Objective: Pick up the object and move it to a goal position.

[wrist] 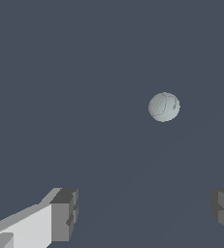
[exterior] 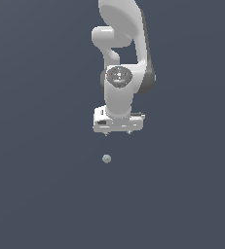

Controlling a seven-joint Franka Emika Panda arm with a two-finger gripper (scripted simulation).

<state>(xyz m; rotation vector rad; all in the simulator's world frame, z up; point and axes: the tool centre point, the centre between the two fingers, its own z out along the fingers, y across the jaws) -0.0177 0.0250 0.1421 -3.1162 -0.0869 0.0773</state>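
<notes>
Gripper spread wide and empty, ball lying free on the dark floor.

In the exterior view the white arm (exterior: pixel 121 53) hangs down from the top edge of the frame, its gripper (exterior: pixel 118 132) pointing down at a plain slate-grey floor (exterior: pixel 36 194) that shows no edge or corner. The tiny pale grey-green ball (exterior: pixel 106 158) rests apart from the gripper, below it in the frame and slightly toward the exterior view's left. In the wrist view the two fingertips (wrist: pixel 65 213) stand far apart with nothing between them; the ball (wrist: pixel 164 106) lies well clear of both, its surface faintly marked with cracks, on the same bare floor (wrist: pixel 60 72).
</notes>
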